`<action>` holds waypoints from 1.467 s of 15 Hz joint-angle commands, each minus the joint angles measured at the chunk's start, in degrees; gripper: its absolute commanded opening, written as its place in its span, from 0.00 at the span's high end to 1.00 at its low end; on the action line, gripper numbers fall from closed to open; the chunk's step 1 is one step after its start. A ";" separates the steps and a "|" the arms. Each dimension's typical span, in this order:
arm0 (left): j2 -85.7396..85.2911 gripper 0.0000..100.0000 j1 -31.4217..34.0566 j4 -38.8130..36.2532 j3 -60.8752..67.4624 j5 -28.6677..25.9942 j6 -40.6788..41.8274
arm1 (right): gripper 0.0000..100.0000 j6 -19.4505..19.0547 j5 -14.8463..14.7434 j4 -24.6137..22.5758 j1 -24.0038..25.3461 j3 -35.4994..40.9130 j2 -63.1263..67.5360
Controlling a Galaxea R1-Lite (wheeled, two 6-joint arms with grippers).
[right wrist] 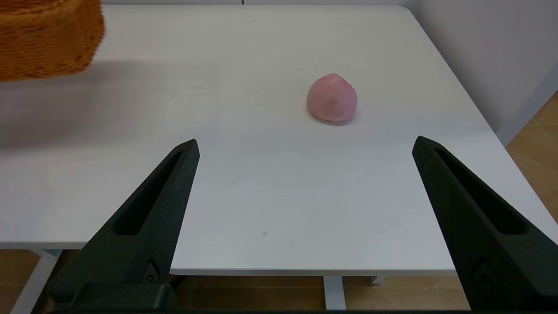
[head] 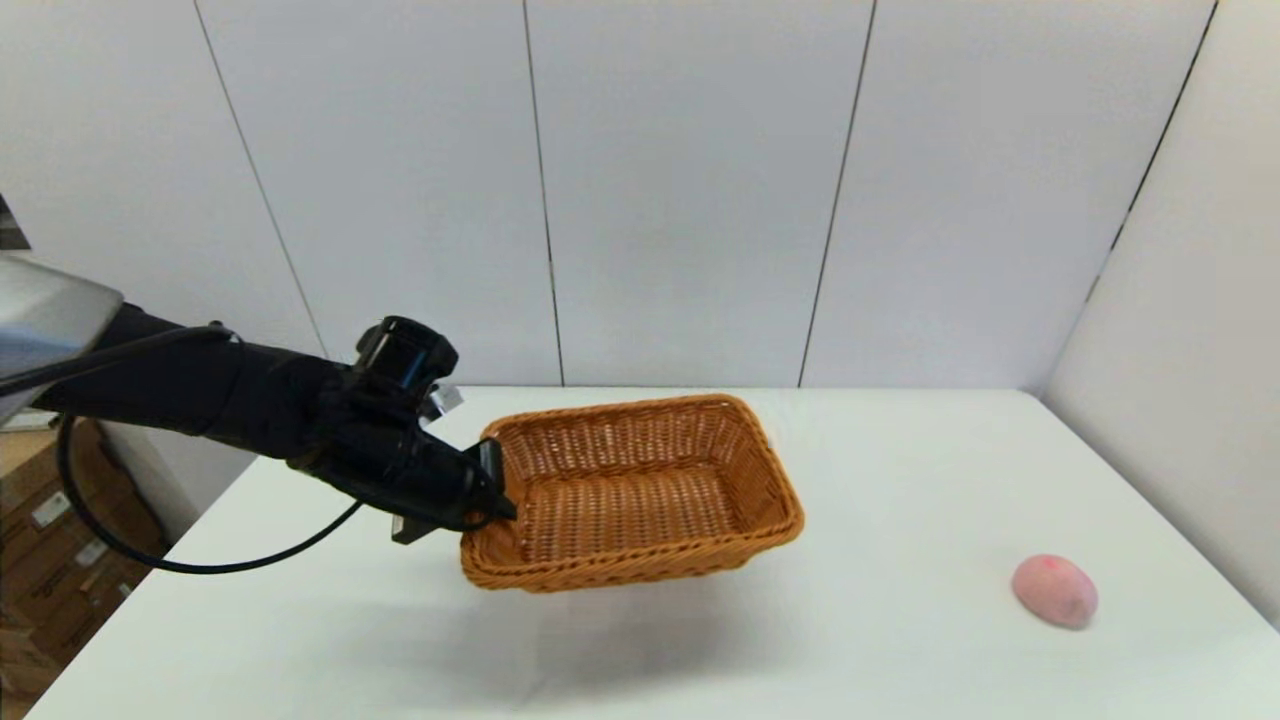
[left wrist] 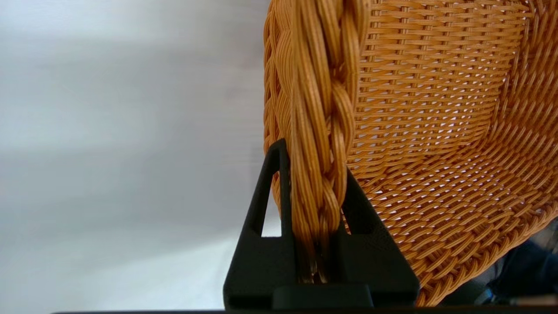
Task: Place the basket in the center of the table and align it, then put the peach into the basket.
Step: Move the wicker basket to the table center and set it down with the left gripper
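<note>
White surface: table (head: 900,480), plain top with rounded corners; it carries the peach.
Right gripper (right wrist: 305,146): parked at the near edge of the table, outside the head view; jaws wide apart with nothing between them; pointed across the table toward the peach.
Peach (head: 1054,590): pale pink with a darker blush and a greyish smudge; rests on the table near its right side and toward the near edge; well apart from the basket; untouched.
Left gripper (head: 490,490): reaches in from the left side above the table; jaws clamped on the braided rim of the basket at its left short end, one jaw outside the wall and one inside.
Basket (head: 640,490): orange-brown woven wicker, rectangular, flared sides, no handle; held clear of the table with its shadow lying on the surface beneath; tilted; positioned left of the table's middle; interior holds nothing.
Backdrop: white wall panels (head: 690,190) behind the far edge of the table.
</note>
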 commanded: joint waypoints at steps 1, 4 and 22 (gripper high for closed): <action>5.41 1.00 -5.36 0.02 -1.59 0.17 -0.16 | 0.00 -0.01 0.00 0.10 0.02 0.00 -0.01; 7.61 1.00 -7.73 0.02 -2.64 0.34 0.02 | 0.00 -0.01 0.00 0.10 0.11 0.00 -0.01; -22.72 0.00 9.50 22.34 -3.87 14.67 19.88 | 0.00 -0.01 -0.09 0.10 0.02 0.00 -0.01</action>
